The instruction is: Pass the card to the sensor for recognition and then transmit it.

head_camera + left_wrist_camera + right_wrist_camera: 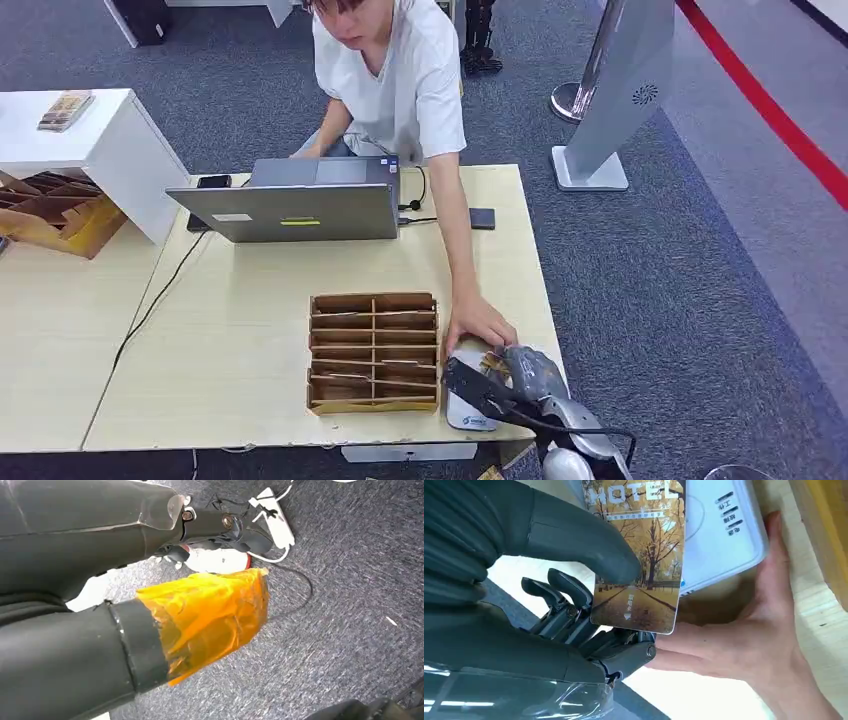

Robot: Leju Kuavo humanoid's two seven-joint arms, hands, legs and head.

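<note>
Golden autumn trees and the word HOTEL cover the card (639, 555), which the right hand (574, 610) pinches between its thick thumb and the darker fingers (569, 587) behind it. The card stands just above the white sensor (719, 535), overlapping its near edge; whether they touch cannot be told. From the head view the right hand (515, 380) hangs over the sensor (465, 410) at the front right corner of the pale wooden surface (230, 330), beside the wooden divider tray (373, 350).

A person's open hand (744, 650) lies palm down just beside the sensor, close under the card's lower edge. To do this step well, I judge the card should be laid flat and close over the sensor's face and held steady, the pinch kept firm.

The left hand is open; the left wrist view looks at grey carpet.
</note>
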